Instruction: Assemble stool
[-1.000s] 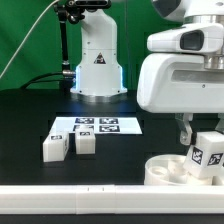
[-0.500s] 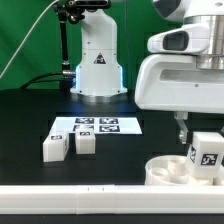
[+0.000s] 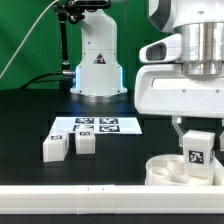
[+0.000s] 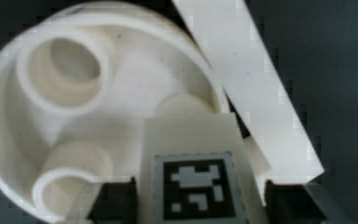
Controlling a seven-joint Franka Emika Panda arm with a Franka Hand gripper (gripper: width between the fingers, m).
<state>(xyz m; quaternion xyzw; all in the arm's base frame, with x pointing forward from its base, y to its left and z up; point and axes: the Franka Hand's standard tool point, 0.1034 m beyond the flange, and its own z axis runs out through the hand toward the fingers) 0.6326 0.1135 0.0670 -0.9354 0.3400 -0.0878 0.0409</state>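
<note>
White rigid plastic, judged light and slick, makes up the leg, which is pinched across its flat sides by the gripper over the seat; contact between them cannot be told. Room is narrowed by the rail close beside the seat's rim, while open table is found toward the spare legs.

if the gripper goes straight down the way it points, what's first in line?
The seat. The gripper points down, fingers shut on a leg, and that leg hangs over the seat's inner face, so its lower end would likely touch there first. The gap between them is unclear.
</note>
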